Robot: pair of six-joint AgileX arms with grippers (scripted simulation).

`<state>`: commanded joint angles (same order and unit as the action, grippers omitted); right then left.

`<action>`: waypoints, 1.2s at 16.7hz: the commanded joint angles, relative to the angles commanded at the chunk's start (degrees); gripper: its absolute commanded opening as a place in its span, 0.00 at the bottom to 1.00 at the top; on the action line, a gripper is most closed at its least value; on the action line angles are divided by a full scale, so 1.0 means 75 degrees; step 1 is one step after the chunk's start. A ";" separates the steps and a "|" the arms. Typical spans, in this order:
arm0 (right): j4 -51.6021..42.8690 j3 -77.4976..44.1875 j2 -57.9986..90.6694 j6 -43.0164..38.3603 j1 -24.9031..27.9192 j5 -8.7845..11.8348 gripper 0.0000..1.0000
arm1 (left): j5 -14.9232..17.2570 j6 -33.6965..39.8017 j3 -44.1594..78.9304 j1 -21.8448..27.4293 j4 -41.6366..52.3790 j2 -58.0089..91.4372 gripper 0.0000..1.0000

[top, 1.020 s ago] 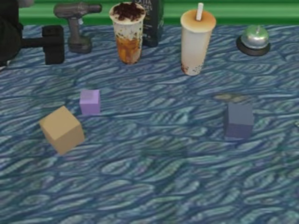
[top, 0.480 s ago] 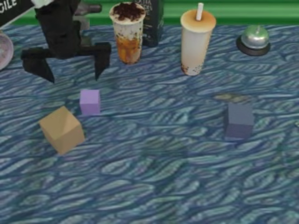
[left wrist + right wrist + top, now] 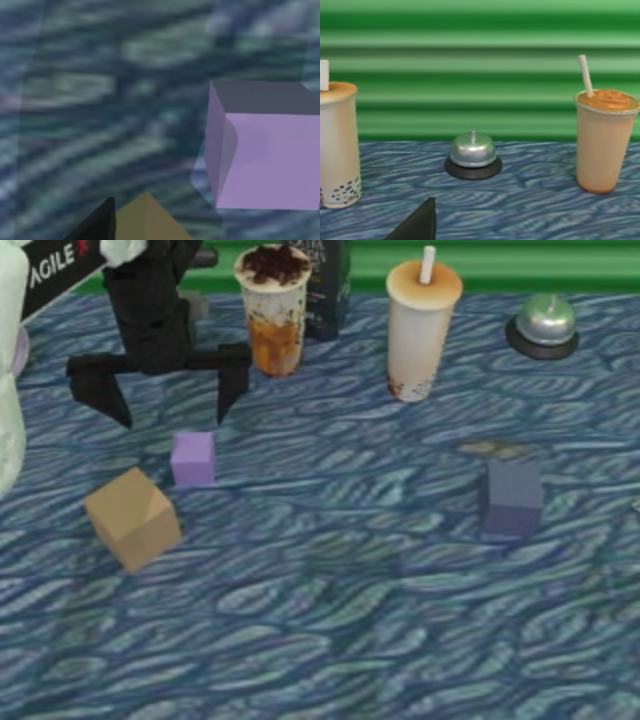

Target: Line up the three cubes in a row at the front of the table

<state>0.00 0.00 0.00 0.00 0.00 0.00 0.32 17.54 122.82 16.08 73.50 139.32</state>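
The left pincer (image 3: 160, 390) hangs spread wide over the far left of the worktop (image 3: 330, 640), its two dark fingers splayed just beyond the light-purple cube (image 3: 192, 458). From above, that cube sits just far of the tan cube (image 3: 132, 517), which is turned at an angle on the left; the slate cube (image 3: 513, 497) stands well apart on the right. None is in a row at the near edge yet, so I judge this the approach to the first pick. The next move calls for lowering the fingers astride the purple cube without nudging the tan one. Two drink cups, a dark carton and a bell line the far edge before a green wall.

The left wrist view shows the purple cube (image 3: 265, 150) close below and a tan corner (image 3: 147, 220) beside it.

The right wrist view shows only a fingertip, the bell (image 3: 472, 150) and cups; whether the right pincer is open I cannot tell.
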 joint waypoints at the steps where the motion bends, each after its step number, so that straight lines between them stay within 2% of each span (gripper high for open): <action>1: 0.0000 0.0000 0.0000 0.0000 0.0000 0.0000 1.00 | 0.0000 0.0000 0.0000 0.0000 0.0000 0.0000 1.00; 5: 0.0000 0.0000 0.0000 0.0000 0.0000 0.0000 1.00 | 0.0001 -0.0026 -0.0275 -0.0026 -0.0321 0.0077 1.00; 11: 0.0000 0.0000 0.0000 0.0000 0.0000 0.0000 1.00 | 0.0007 -0.0018 -0.1440 -0.0012 -0.2077 0.0597 1.00; 16: 0.0000 0.0000 0.0000 0.0000 0.0000 0.0000 1.00 | 0.0008 -0.0015 -0.1560 -0.0009 -0.2222 0.0662 1.00; 20: 0.0000 0.0000 0.0000 0.0000 0.0000 0.0000 1.00 | 0.0008 -0.0015 -0.1560 -0.0009 -0.2222 0.0662 0.70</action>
<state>0.00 0.00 0.00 0.00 0.00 0.00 0.38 17.42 111.12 16.01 56.83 144.28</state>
